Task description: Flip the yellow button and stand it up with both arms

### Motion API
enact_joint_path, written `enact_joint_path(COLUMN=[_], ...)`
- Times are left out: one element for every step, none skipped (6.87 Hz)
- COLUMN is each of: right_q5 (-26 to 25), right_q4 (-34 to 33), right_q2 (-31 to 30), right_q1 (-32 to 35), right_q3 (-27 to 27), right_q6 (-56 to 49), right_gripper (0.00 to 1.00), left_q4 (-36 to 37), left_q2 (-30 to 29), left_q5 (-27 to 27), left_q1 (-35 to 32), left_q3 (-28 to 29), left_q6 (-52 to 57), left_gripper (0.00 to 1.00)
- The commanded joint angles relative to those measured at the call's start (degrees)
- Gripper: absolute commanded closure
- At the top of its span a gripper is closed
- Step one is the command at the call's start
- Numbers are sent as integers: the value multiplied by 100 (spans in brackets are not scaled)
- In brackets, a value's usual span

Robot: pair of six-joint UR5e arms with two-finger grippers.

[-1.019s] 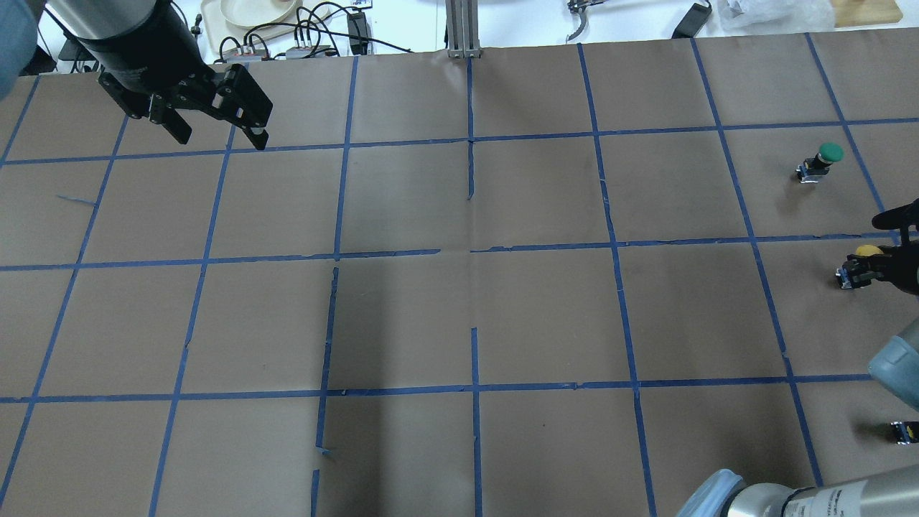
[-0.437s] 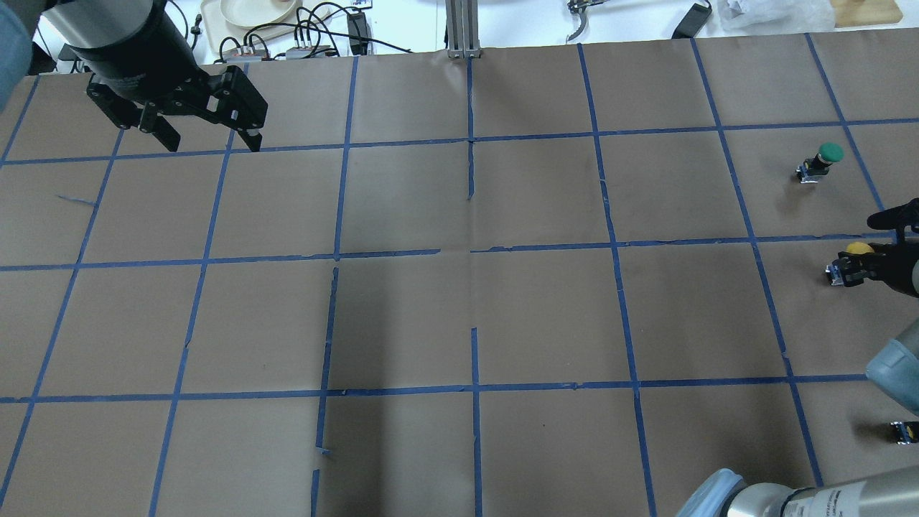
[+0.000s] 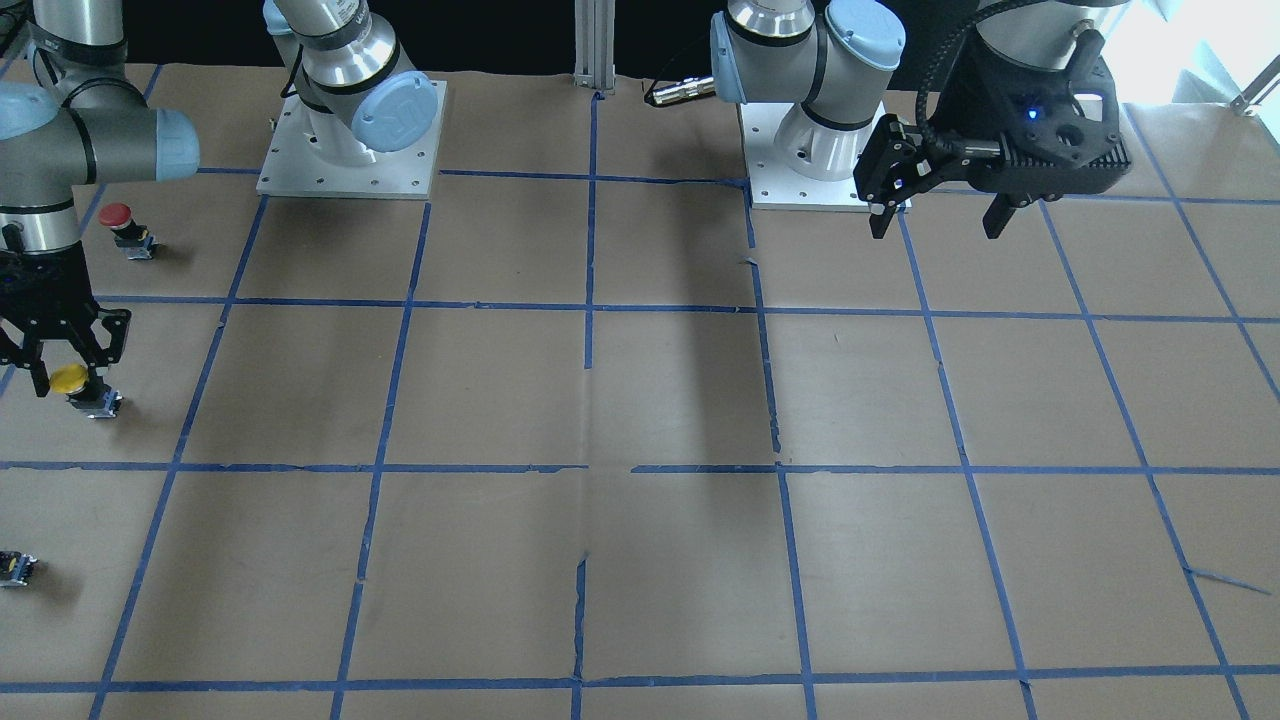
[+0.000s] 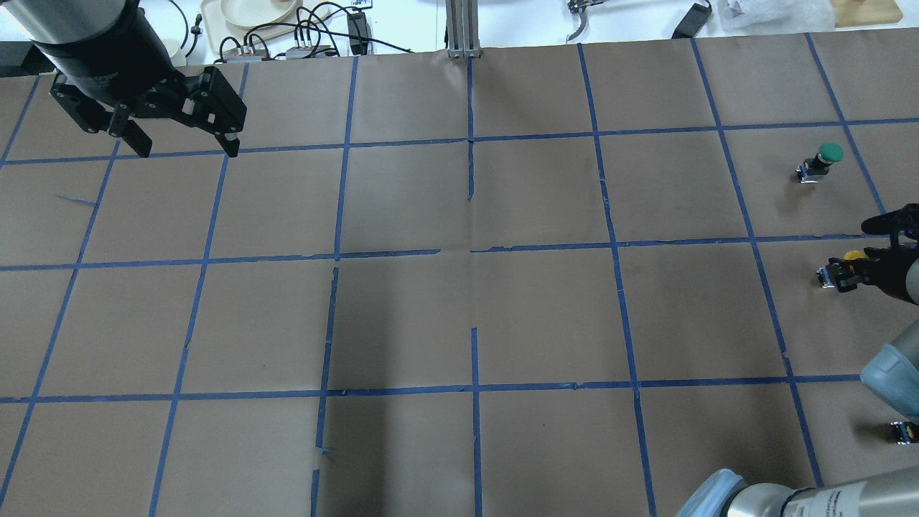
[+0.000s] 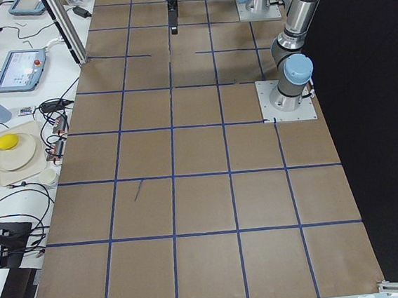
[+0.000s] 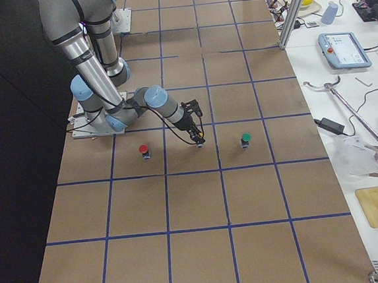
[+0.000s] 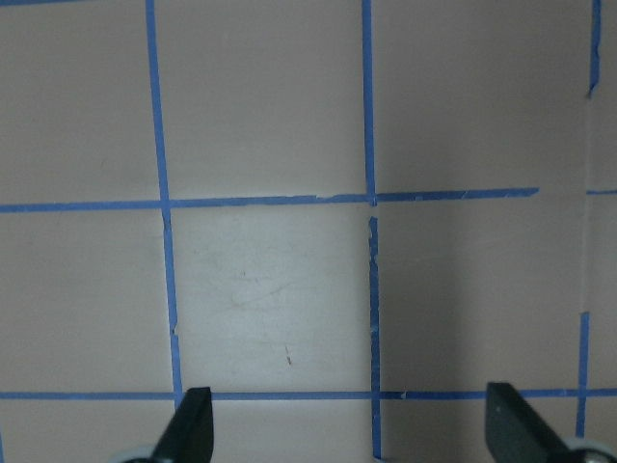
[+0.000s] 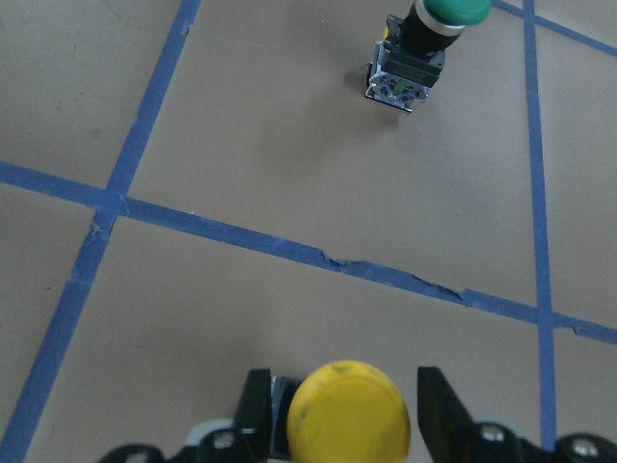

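The yellow button [image 4: 853, 255] has a round yellow cap on a black-and-grey body and stands on the brown paper at the far right. My right gripper [image 4: 858, 267] is opening around it. In the right wrist view the cap [image 8: 349, 413] sits between the two fingers. In the front-facing view the button [image 3: 72, 381] stands on the paper under that gripper [image 3: 62, 362]; it also shows in the exterior right view [image 6: 200, 140]. My left gripper [image 4: 183, 136] is open and empty at the far left back, high over the table [image 3: 935, 215], with bare paper between its fingertips [image 7: 193, 424].
A green-capped button [image 4: 822, 159] stands one square beyond the yellow one [image 8: 424, 39]. A red-capped button [image 3: 125, 225] stands nearer the robot's base. Its small dark body shows at the right edge of the overhead view, the cap out of frame. Blue tape lines grid the paper.
My right gripper has carried the yellow button a little to the left in the overhead view. My left gripper has moved left and slightly to the front, still open.
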Motion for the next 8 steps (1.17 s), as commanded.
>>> enact_joint_path(right_q5=[-597, -627, -636, -645, -680, -689, -950, -1266], right_q4=[14, 205, 886, 1963, 3409, 4972, 6171, 7210], right_q2=[-46, -195, -596, -1183, -1685, -1838, -1822, -1822], right_q1=[-3, 6, 6, 58, 76, 241, 626, 1204], right_q3=[4, -13, -83, -231, -694, -1412, -2263, -2959], right_q6=[27, 62, 262, 647, 1008, 1290, 1893, 2743], right_gripper=[0, 0, 0, 0, 0, 0, 0, 0], left_q4=[116, 177, 143, 99, 90, 99, 99, 151], left_q2=[-98, -108, -38, 76, 7, 76, 172, 156], left_q5=[-150, -169, -404, -406, -423, -389, -441, -398], left_q1=[3, -75, -102, -102, -128, -146, -154, -146], left_q3=[159, 202, 211, 133, 89, 88, 62, 27], left_q6=[77, 33, 68, 85, 77, 68, 59, 42], left_gripper=[0, 0, 0, 0, 0, 0, 0, 0])
